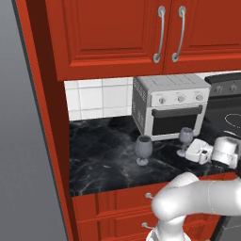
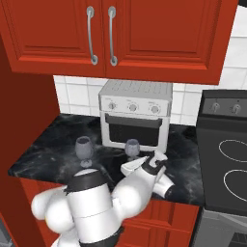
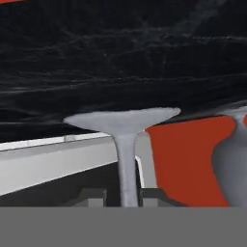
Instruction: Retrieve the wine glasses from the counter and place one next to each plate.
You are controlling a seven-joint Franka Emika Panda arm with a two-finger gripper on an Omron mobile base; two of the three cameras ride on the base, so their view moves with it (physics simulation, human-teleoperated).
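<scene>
Jaws of the gripper pinch the thin stem of the wine glass in front of the toaster oven; this narrow hold could slip or tip the glass against the oven door.

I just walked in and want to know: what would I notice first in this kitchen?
Probably the bright red cabinets above the black marble counter, with a white toaster oven at the back. Then two smoky wine glasses: one stands alone, and the robot's tool is closed around the stem of the other, in front of the oven.
</scene>
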